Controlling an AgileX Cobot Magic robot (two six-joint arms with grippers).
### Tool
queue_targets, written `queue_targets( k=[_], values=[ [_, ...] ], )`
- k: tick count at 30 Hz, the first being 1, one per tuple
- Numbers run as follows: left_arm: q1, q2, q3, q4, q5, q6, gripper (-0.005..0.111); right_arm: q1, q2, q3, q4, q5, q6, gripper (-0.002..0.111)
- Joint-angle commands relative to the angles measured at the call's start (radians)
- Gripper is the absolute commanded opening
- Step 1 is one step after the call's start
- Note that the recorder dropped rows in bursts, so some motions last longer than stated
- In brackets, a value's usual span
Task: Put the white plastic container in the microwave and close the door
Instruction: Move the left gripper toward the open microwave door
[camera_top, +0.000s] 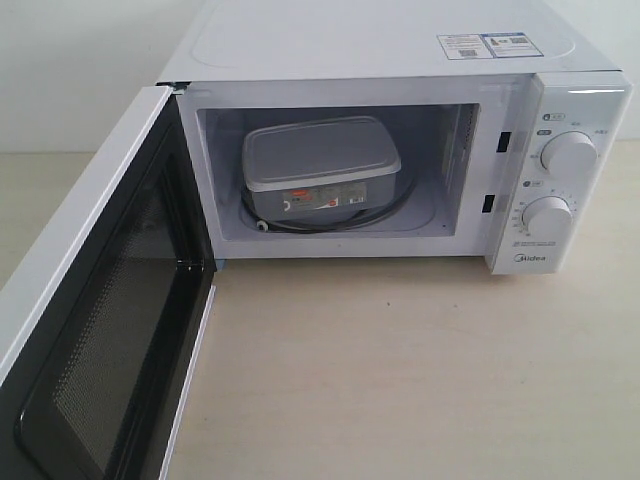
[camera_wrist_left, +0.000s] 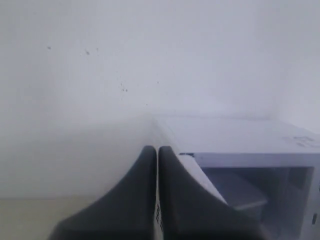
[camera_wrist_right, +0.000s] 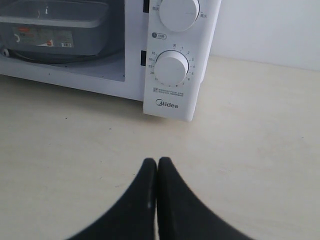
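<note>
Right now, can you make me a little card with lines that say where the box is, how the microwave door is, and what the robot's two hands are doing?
white plastic container: inside the microwave, lid on, label facing out
door: wide open, swung to the left
knobs: two, on the right panel
left hand: shut, holding nothing
right hand: shut, holding nothing, over the table in front of the knobs
left to do: close the door
</note>
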Motion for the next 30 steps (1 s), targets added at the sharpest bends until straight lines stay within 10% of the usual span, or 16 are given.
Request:
queue_targets(
  k=[1, 14, 30],
  values=[
    [0.0, 0.001, -0.008, -0.013, -0.122, -0.011, 0.004, -0.002, -0.005, -0.001, -0.004, -0.002, 0.007, 0.0],
    [0.0, 0.001, -0.02, -0.157, -0.587, -0.011, 0.004, -0.002, -0.005, -0.001, -0.004, -0.002, 0.007, 0.0],
    [0.0, 0.755, -0.499, 0.156, 0.506, 0.113, 0.004, -0.002, -0.005, -0.001, -0.004, -0.002, 0.007, 0.0]
  ],
)
